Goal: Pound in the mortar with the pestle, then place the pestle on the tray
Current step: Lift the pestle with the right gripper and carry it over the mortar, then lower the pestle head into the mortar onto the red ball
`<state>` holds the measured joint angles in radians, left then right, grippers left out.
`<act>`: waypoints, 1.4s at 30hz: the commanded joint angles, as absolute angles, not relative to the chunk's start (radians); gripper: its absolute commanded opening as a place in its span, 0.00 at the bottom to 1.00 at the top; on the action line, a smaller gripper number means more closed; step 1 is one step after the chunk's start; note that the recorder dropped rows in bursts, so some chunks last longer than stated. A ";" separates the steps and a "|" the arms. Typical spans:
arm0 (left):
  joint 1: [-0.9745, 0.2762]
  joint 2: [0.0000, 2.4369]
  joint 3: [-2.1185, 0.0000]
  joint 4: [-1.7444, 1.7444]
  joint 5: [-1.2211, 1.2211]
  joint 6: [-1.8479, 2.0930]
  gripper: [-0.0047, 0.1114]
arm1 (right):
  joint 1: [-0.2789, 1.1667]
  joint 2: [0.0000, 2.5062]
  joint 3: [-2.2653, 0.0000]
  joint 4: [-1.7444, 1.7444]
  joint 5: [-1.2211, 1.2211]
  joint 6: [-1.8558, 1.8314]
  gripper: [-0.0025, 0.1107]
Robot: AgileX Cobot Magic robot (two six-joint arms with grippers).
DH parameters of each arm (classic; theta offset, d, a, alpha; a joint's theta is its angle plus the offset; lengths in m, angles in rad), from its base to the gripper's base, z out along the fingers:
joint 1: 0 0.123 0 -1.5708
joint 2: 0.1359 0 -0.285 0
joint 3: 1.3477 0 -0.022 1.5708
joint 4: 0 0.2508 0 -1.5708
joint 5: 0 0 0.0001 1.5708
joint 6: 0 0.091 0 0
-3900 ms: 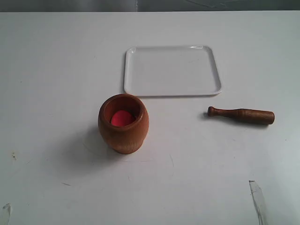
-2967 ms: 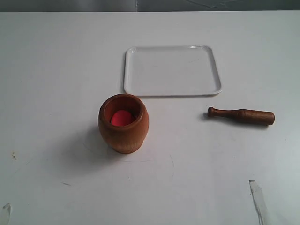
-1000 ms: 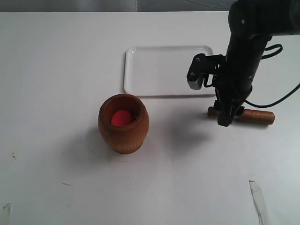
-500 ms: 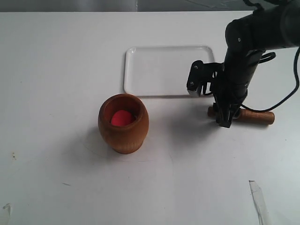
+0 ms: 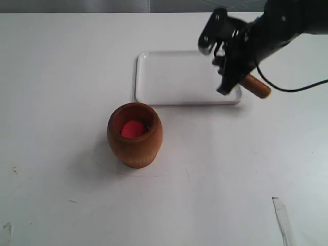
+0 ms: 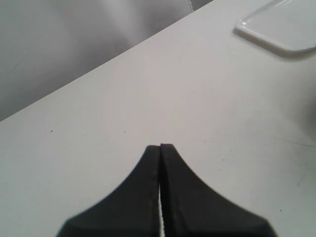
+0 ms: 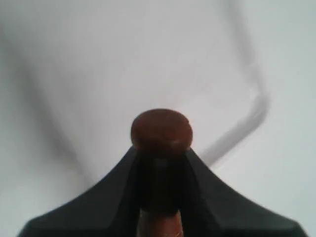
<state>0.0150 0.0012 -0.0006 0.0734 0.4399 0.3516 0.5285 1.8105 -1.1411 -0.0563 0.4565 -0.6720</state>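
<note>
The reddish-brown wooden mortar (image 5: 135, 134) stands upright on the white table with a red ball (image 5: 134, 128) inside. My right gripper (image 5: 224, 89) is shut on the dark-brown pestle (image 5: 255, 85) and holds it in the air over the right edge of the white tray (image 5: 174, 77). In the right wrist view the pestle's knob (image 7: 161, 130) sticks out past the right gripper (image 7: 161, 153), with the blurred tray (image 7: 148, 64) behind it. My left gripper (image 6: 160, 147) is shut on nothing above the bare table, with a tray corner (image 6: 284, 30) at the view's edge.
The white table (image 5: 61, 77) runs around all the objects. A black cable (image 5: 297, 88) trails from the right arm toward the right edge. Small scraps of tape (image 5: 283, 218) lie near the front right.
My right gripper has closed on the pestle and lifted it off the table, swinging up and back over the tray's right edge. The mortar and tray have not moved.
</note>
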 commanded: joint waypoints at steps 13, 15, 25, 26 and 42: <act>0.007 0.000 0.000 0.066 0.437 0.343 0.04 | 0.609 1.543 -0.623 -0.407 -0.970 0.225 0.02; 0.007 0.000 0.000 0.066 0.437 0.343 0.04 | 0.609 1.543 -0.625 -0.596 -1.001 0.318 0.02; 0.007 0.000 0.000 0.066 0.437 0.343 0.04 | 0.735 1.543 -0.627 -0.714 -0.873 0.505 0.02; 0.007 0.000 0.000 0.066 0.437 0.343 0.04 | 0.763 1.543 -0.633 -0.713 -0.860 0.497 0.02; 0.007 0.000 0.000 0.066 0.437 0.343 0.04 | 0.878 1.646 -0.742 -0.642 -0.792 0.369 0.02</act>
